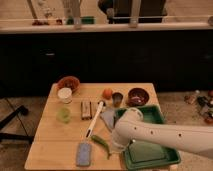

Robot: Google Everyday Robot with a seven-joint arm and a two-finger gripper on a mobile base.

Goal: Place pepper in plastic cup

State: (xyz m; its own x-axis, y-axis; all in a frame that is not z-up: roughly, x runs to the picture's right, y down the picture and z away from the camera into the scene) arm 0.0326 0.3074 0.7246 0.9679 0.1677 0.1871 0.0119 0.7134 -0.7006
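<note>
The green chili pepper [101, 142] lies on the wooden table [55, 145] near the front edge, just right of the blue sponge [84, 153]. The pale green plastic cup [63, 115] stands upright at the table's left side, well left of the pepper. My white arm [165, 136] reaches in from the right over the green tray. My gripper [116, 146] hangs at its end, right beside the pepper's right end. I cannot see whether it touches the pepper.
A green tray [155, 156] sits at the front right. Behind are a white cup [65, 94], an orange bowl [68, 82], an orange fruit [107, 93], a metal cup [117, 98] and a dark red bowl [137, 95]. A white-handled brush [95, 119], a wooden block [86, 110] and a grey cloth [107, 118] lie mid-table.
</note>
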